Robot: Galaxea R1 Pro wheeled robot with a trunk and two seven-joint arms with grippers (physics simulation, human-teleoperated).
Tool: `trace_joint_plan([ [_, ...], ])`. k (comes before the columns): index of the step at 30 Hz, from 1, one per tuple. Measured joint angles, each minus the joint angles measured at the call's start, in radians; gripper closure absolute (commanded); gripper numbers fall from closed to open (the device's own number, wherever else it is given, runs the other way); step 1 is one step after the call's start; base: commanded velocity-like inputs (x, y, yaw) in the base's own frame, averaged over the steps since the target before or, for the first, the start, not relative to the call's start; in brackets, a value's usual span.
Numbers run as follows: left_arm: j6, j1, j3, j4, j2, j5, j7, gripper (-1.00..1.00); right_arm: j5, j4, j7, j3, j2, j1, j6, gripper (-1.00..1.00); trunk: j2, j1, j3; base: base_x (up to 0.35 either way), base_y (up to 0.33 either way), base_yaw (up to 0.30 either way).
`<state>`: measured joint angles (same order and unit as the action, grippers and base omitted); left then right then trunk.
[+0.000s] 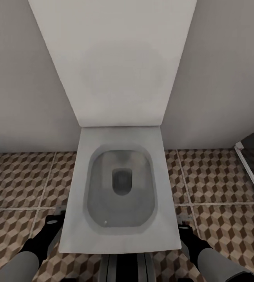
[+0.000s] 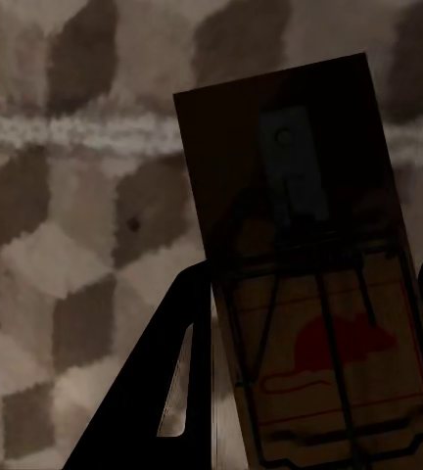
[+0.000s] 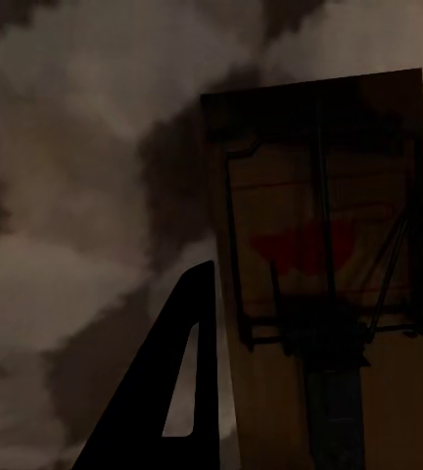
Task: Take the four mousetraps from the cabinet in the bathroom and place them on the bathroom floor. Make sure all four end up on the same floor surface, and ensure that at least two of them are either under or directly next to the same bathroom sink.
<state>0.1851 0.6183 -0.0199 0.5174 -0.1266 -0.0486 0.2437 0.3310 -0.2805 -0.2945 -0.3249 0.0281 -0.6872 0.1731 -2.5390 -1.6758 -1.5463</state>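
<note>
Two mousetraps, one per arm: the left end effector is clamped on the left mousetrap, its long axis running out along the fingers above the bathroom floor. Centre, one white toilet stands against the wall. The right end effector grips the right mousetrap, likewise pointing outward.

Both arms hang low, left hand and right hand each clamped shut.
</note>
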Motion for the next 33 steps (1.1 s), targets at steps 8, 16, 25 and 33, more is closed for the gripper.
trace_joint_plan([
  [8,0.0,0.0,0.001,-0.017,-0.013,-0.002,0.0,1.0,0.0,0.001,0.0,0.0,0.002,0.0,-0.002,1.0,0.0,0.0,0.0,0.0,0.0,0.0],
  [16,-0.001,0.0,0.002,-0.059,-0.025,-0.001,0.0,1.0,0.001,0.001,-0.001,0.001,0.036,0.0,-0.006,1.0,0.0,0.0,0.0,0.0,0.0,0.0],
  [25,-0.001,0.0,0.001,-0.063,-0.023,-0.001,-0.001,1.0,0.002,-0.002,-0.001,0.002,0.059,0.0,-0.017,1.0,0.0,0.0,0.0,0.0,0.0,0.0],
  [33,-0.001,0.0,0.001,-0.063,-0.02,-0.001,-0.001,1.0,0.002,-0.005,-0.001,0.002,0.07,0.0,-0.03,1.0,-0.001,-0.001,-0.011,0.0,0.0,0.0],
])
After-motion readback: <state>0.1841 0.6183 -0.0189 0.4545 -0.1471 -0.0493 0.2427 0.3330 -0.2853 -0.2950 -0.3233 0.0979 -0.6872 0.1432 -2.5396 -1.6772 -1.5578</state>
